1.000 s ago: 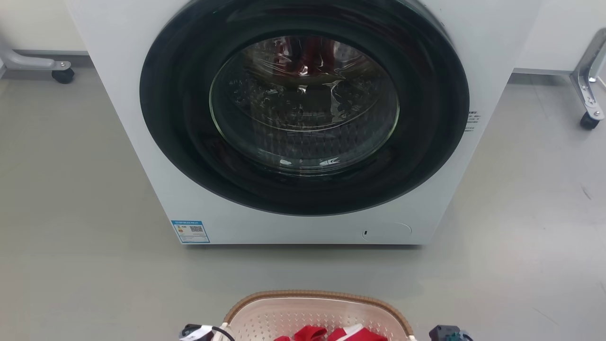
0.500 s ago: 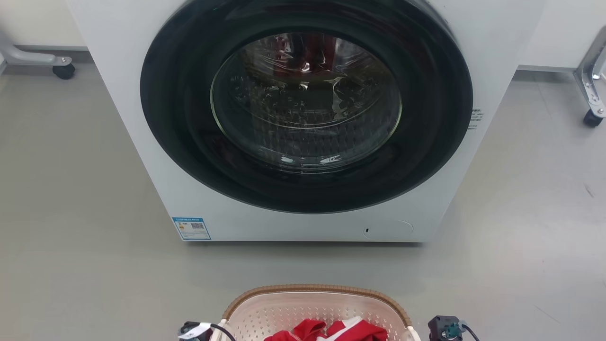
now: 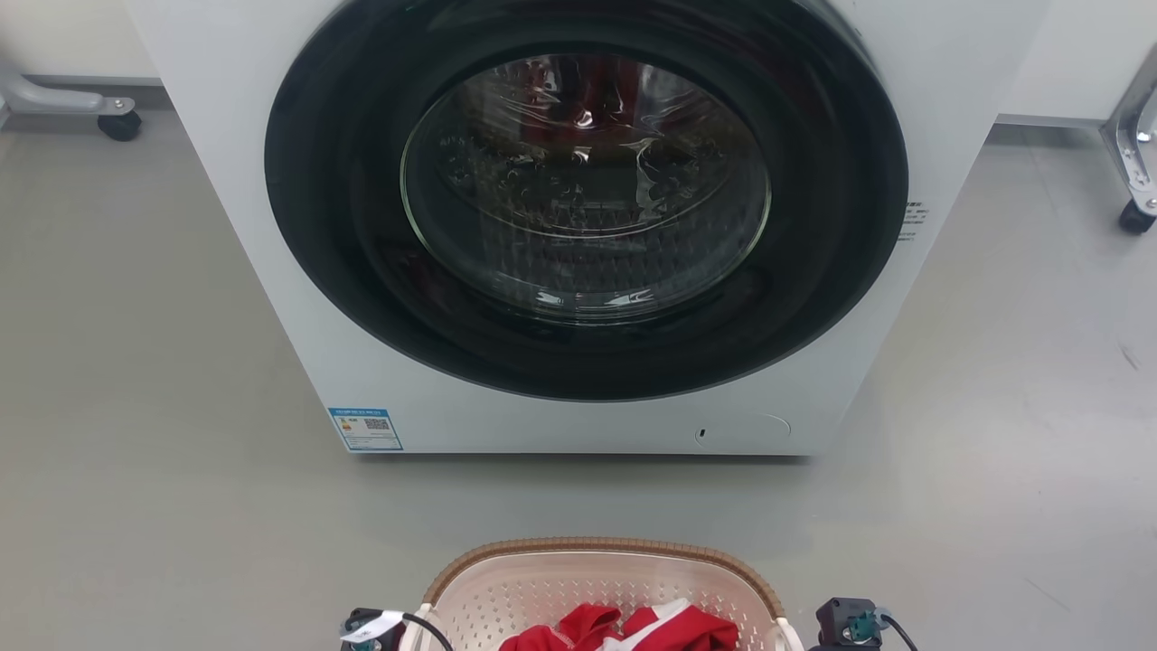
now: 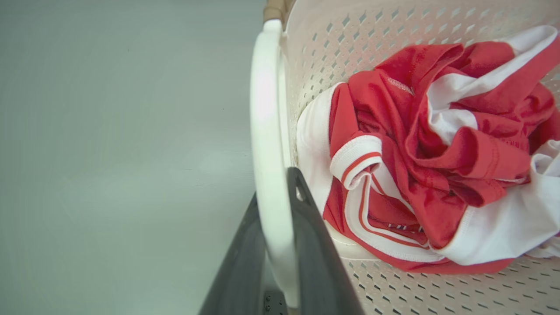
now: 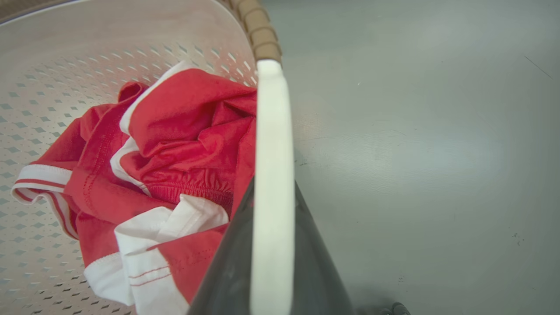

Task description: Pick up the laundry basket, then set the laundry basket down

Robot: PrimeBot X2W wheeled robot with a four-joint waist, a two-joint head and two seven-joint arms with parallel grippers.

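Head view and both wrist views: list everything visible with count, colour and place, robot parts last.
White front-loading washing machine with a dark round glass door: one, white and black, centre.
Blue label sticker: one, blue, washer's lower left front.
Cream-white perforated plastic laundry basket with a brown woven-look rim: one, cream and brown, before the washer.
White loop handles: two, white, one on each basket side.
Red and white crumpled clothing: count unclear, inside the basket.
Metal frame legs on black castors: two, silver and black, far left and far right.
Grey floor: one, grey, all round.
Left tool: one, dark fingers closed on the left handle.
Right tool: one, dark fingers closed on the right handle.
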